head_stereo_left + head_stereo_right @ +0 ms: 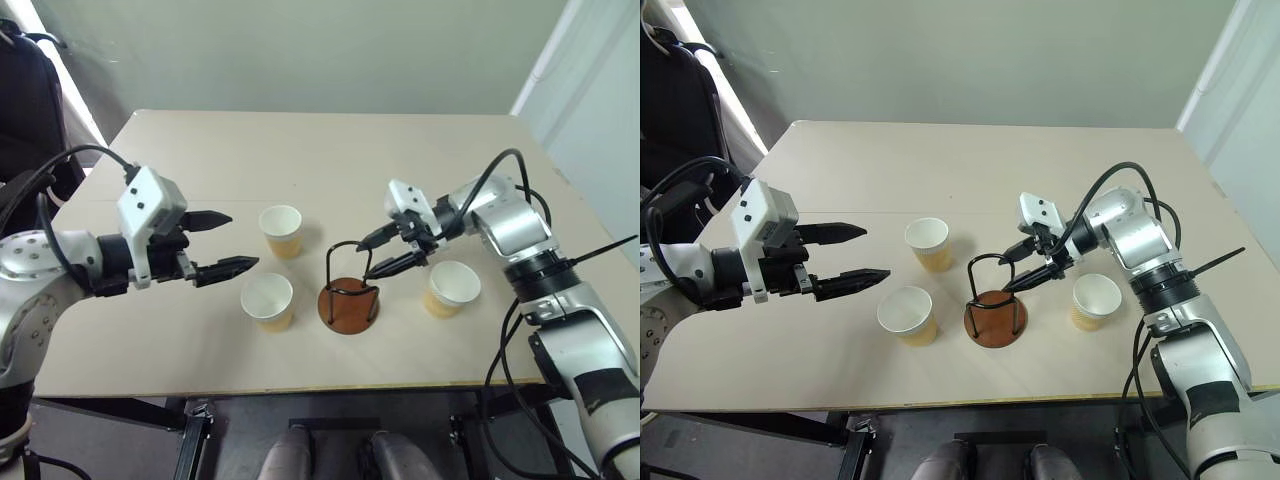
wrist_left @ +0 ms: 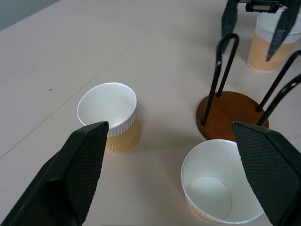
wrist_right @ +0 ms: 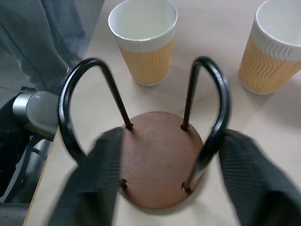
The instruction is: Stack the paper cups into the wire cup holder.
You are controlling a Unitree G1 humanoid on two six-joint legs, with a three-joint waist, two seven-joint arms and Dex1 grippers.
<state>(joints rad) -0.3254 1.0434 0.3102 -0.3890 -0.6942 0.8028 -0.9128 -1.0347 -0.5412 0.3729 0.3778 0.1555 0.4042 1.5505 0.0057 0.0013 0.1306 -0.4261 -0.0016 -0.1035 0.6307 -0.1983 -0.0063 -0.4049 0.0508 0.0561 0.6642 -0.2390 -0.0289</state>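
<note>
Three paper cups stand upright on the table: one at the back (image 1: 281, 230), one nearer the front (image 1: 268, 300), one to the right (image 1: 451, 288). Between them is the wire cup holder (image 1: 349, 305), a reddish-brown disc with black wire loops and no cup in it. My right gripper (image 1: 365, 259) is open just above the holder, one finger on each side of the wire loops (image 3: 207, 75). My left gripper (image 1: 240, 242) is open, hovering left of the two left cups, with nothing between its fingers (image 2: 84, 160).
The beige table (image 1: 200, 370) has bare room at the back and along its front edge. A dark chair (image 1: 25, 110) stands off the table's left corner. Cables hang from both arms.
</note>
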